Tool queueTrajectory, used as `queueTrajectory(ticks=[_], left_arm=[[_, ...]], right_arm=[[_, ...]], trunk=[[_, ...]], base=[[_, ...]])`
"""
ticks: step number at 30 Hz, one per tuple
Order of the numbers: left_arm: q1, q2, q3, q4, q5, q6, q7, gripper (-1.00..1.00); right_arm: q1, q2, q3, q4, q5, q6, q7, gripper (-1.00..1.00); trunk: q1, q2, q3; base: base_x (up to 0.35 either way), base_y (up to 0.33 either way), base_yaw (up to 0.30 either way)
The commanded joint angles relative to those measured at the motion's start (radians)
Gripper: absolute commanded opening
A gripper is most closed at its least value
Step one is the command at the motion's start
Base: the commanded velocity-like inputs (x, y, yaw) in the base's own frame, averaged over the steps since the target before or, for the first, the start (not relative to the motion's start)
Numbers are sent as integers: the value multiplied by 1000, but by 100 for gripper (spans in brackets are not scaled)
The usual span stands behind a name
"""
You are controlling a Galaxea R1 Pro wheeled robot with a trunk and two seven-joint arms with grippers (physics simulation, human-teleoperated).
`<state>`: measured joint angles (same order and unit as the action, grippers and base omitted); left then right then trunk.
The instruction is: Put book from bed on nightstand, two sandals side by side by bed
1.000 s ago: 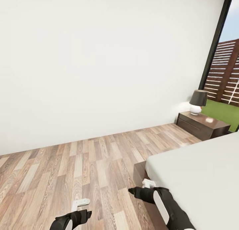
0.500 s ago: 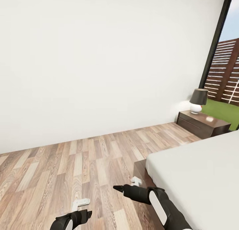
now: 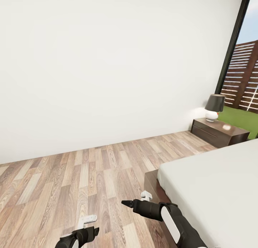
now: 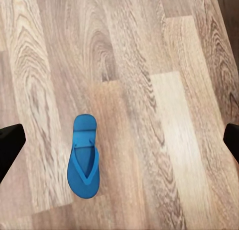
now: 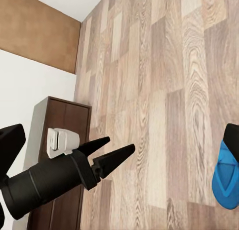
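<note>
At the foot corner of the bed (image 3: 215,183), head view: the robot faces a white wall across the plank floor (image 3: 71,176). The right end effector (image 3: 125,203) hangs just beside the bed's dark frame corner, pointing away from the mattress over open floor. The left end effector (image 3: 94,232) sits lower and farther out from the bed. A low brown cabinet (image 3: 218,131) with a lamp (image 3: 214,106) stands beyond the bed, by the window.

Left wrist view: one blue sandal (image 4: 85,158) lies flat on the planks, strap side up, directly below this end effector. Its dark fingertips (image 4: 10,143) are spread wide apart and hold nothing. The sandal sits nearer one fingertip than the other. Its long axis runs along the plank grain, crosswise to the line between the fingertips.

Right wrist view: a dark brown cabinet and white wall show on one side. The sandal shows well apart from the cabinet, half hidden behind a dark fingertip (image 5: 233,138). The right end effector's tips stand far apart, with nothing between them.

Judgement: the left arm is the nearer, already above the sandal. A straight descent with a small sideways correction should centre it. The finger line already crosses the sole's narrow width.
</note>
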<state>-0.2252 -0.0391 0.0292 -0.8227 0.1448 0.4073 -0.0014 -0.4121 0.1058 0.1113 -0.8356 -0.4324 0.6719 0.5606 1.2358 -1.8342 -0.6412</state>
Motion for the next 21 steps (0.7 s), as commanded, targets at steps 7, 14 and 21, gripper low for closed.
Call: queueTrajectory(ticks=[7, 14, 21], left_arm=[[0, -1, 3, 3, 9, 3, 0, 100], [0, -1, 3, 3, 9, 2, 0, 100], [0, 0, 3, 4, 9, 2, 0, 100]], right_arm=[[-1, 0, 1, 0, -5, 6, -1, 100], [-1, 1, 2, 0, -4, 6, -2, 100], [-1, 3, 2, 0, -5, 6, -2, 100]], trunk=[[27, -50, -23], [54, -99, -45], [81, -148, -67]], base=[[0, 0, 0], [0, 0, 0], [0, 0, 0]])
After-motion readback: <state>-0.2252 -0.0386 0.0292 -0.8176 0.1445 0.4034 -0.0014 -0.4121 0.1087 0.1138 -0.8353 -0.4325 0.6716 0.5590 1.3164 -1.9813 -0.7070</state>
